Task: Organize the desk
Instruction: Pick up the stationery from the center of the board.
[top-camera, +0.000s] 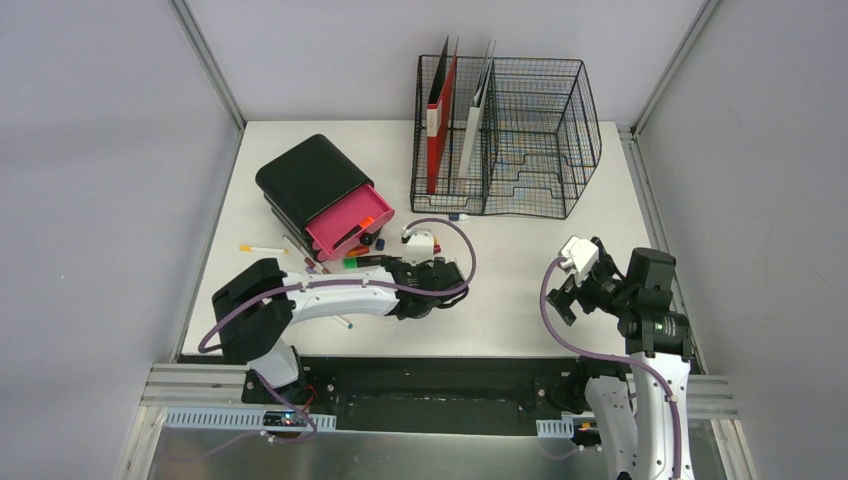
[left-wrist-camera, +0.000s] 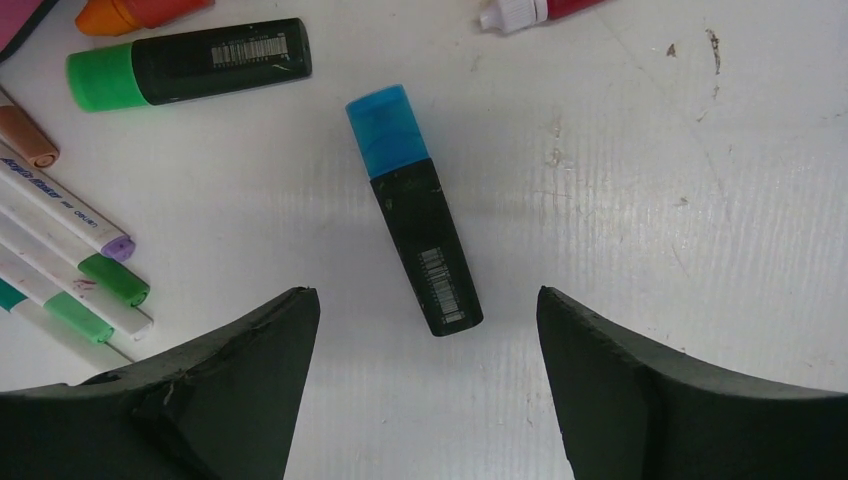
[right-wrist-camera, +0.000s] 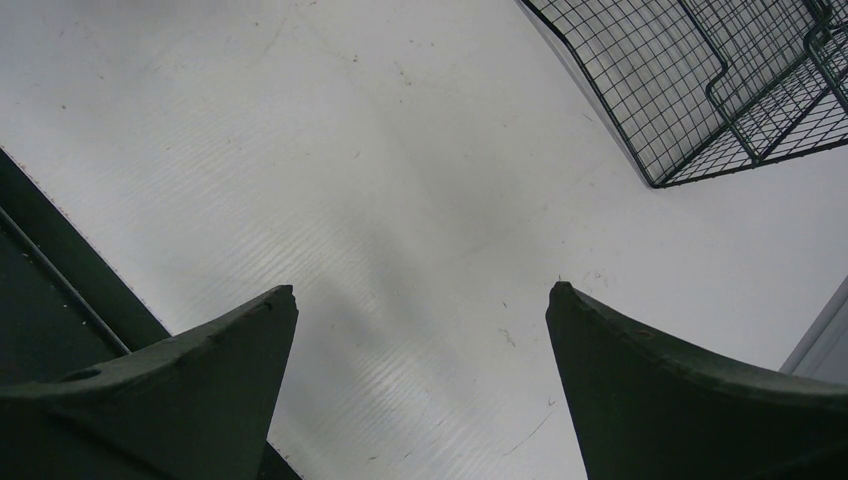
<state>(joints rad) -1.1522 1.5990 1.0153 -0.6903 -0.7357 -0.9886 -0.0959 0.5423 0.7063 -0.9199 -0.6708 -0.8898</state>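
The desk (top-camera: 520, 270) is a white tabletop with stationery scattered left of centre. My left gripper (top-camera: 412, 268) reaches over that clutter. In the left wrist view it (left-wrist-camera: 428, 292) is open, and a black highlighter with a blue cap (left-wrist-camera: 415, 210) lies flat on the desk (left-wrist-camera: 650, 200) just ahead of the fingertips, its tail end between them, untouched. My right gripper (top-camera: 566, 292) hovers at the right, open (right-wrist-camera: 423, 288), with only bare desk (right-wrist-camera: 400, 200) beneath it.
A green-capped black marker (left-wrist-camera: 190, 62), an orange marker (left-wrist-camera: 130, 12), a red marker (left-wrist-camera: 520, 10) and several thin pens (left-wrist-camera: 60, 250) lie around. A black drawer unit (top-camera: 310, 175) has its pink drawer (top-camera: 348, 222) open. A wire-mesh rack (top-camera: 520, 140) holds folders (top-camera: 440, 120).
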